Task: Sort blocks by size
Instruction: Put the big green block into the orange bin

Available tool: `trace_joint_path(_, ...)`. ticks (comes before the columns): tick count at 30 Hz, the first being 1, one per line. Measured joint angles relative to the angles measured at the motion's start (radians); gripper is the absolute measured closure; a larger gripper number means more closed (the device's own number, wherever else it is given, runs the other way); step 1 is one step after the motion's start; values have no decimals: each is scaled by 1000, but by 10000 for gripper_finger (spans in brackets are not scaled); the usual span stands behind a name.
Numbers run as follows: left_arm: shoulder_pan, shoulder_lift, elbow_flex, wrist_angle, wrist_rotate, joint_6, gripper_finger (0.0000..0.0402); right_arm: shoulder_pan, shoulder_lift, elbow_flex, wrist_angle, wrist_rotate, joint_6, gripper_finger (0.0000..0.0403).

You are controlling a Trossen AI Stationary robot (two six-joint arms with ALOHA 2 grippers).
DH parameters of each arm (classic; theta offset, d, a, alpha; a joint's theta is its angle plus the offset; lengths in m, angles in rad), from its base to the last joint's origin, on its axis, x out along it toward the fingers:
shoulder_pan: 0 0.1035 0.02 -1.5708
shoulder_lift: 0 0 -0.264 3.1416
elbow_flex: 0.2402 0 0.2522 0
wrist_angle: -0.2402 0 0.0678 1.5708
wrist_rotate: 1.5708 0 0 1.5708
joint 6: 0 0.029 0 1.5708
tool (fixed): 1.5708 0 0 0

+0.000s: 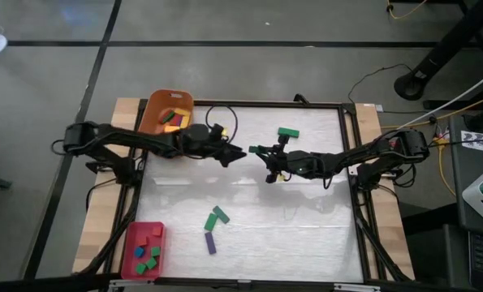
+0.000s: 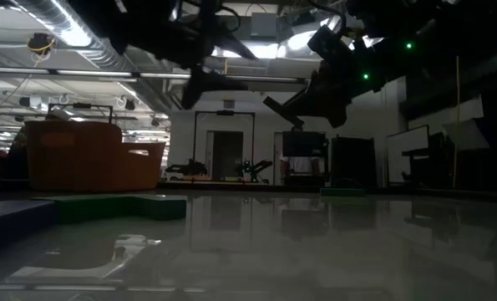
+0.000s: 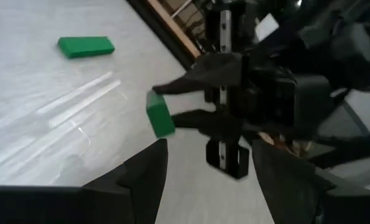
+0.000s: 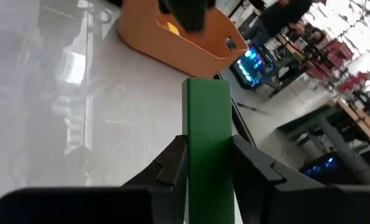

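Observation:
My right gripper (image 1: pixel 265 152) hangs over the middle of the table, shut on a green bar (image 4: pixel 206 124). My left gripper (image 1: pixel 239 152) faces it from the table's left, a short way off. Its fingers (image 3: pixel 148 169) stand open with nothing between them. The left wrist view shows the held bar (image 3: pixel 159 114) just ahead of the left fingers. Another green bar (image 1: pixel 287 132) lies flat farther back. Two green bars (image 1: pixel 217 216) and a purple one (image 1: pixel 210 242) lie flat nearer the front. My right gripper pinches the green bar between its two fingers (image 4: pixel 172 163), one on each long side (image 4: pixel 191 155). The fingers reach in roughly level from the table's right. The bar's free end (image 4: pixel 206 87) sticks out past the fingertips toward the left gripper. The bar is clear of the table.
The orange tub (image 1: pixel 155 113) with a few blocks stands at the far left corner. The flat red tray (image 1: pixel 132 243) with several blocks sits at the near left corner. A raised black frame (image 1: pixel 351 162) runs around the white work surface.

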Motion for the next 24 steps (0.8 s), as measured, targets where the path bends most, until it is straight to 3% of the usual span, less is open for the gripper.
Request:
trace_joint_path(7,1,118,0,81,-32,-84,180,0,0,0,1,-62,-74,306)
trace_joint_path(15,-16,194,9,190,-32,-103,180,0,0,0,0,-62,-79,306)
trace_joint_path(24,-18,249,52,186,-56,-125,184,0,0,1,-2,-68,-80,306)
